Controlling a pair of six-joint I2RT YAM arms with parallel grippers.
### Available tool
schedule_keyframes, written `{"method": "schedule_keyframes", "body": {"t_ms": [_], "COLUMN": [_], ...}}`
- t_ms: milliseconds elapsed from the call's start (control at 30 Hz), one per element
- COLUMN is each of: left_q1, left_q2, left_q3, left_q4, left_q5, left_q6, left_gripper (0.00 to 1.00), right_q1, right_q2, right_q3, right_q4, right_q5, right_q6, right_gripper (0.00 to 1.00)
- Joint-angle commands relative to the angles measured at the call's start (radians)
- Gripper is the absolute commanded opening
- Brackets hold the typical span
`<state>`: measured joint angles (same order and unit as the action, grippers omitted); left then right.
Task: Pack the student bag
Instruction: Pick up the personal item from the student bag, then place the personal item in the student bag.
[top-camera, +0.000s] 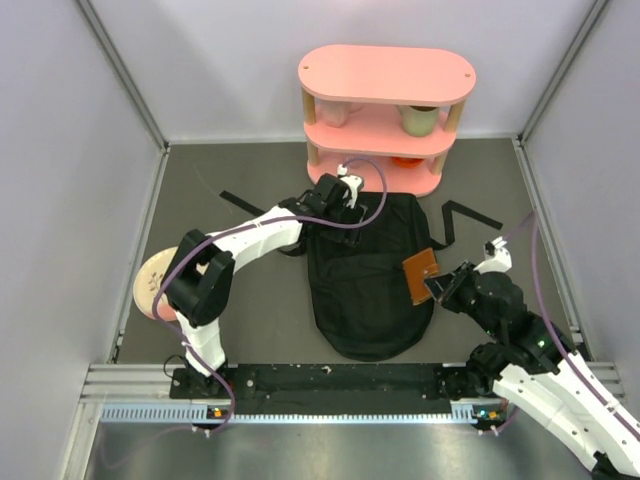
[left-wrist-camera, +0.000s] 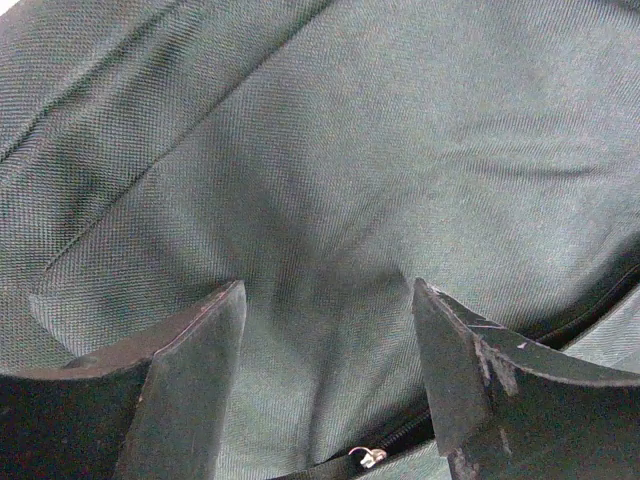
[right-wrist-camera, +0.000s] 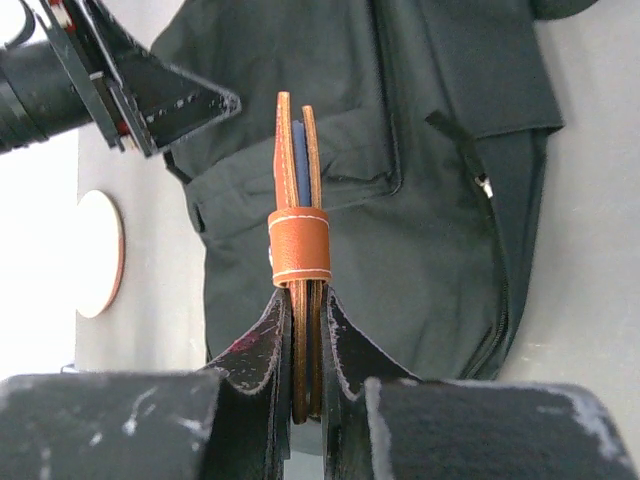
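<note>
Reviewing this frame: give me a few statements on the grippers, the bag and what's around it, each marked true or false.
1. The right gripper holds a brown leather case. True.
2. The left gripper is shut on the bag. False: its jaws stand apart over the fabric.
3. The bag sits on the pink shelf. False: it lies on the table in front of the shelf.
4. A round wooden disc lies near the table's left edge. True.
</note>
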<state>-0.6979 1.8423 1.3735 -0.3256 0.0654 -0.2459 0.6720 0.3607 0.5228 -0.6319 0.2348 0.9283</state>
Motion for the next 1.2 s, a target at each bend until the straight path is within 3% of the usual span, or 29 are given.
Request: {"method": "schedule_keyframes", "body": {"t_ms": [0,300,533,800,1000,1100,1133,1167], "left_q1": [-0.021,-0.086,-0.146,-0.224,-0.255,-0.258,-0.258,-0.258], "left_q2": [-0.031,-0.083,-0.121,-0.094,-0.058,-0.048,-0.049,-0.055], "left_q3": [-0.025,-0.089,-0.148,-0.179,-0.191,-0.197,-0.201,-0.205], "left_q4": [-0.030,-0.032,-0.026,0.006,0.042,0.068,0.082,0.091], "left_q5": [-0.029,0.079,0.068,-0.055,-0.257,-0.311,-0.321,-0.350], "left_q6": [0.099,0.191,0.240,0.224,0.148,0.110,0.103,0.094], "left_gripper": [0.72,0.70,0.69,0.70,0.69,0.54,0.38,0.33], "right_q1": [0.001,0.001,0.001,0.001,0.001,0.001,0.003,0.001], "right_q2": [-0.022,-0.006,0.011,0.041,0.047,0.049,0.052,0.050], "right_q3": [0.080,0.080,0.063,0.057,0.057,0.055,0.054,0.054], "right_q4": [-0.071,-0.075,-0.074,-0.069,-0.058,-0.054,-0.052,-0.049], "right_q5": [0.133,0.155,0.143,0.126,0.120,0.116,0.115,0.112], "right_q6": [-0.045,-0.026,-0.013,-0.003,0.000,0.001,0.003,0.003], "right_gripper": [0.00,0.00,0.00,0.02,0.02,0.02,0.03,0.03]}}
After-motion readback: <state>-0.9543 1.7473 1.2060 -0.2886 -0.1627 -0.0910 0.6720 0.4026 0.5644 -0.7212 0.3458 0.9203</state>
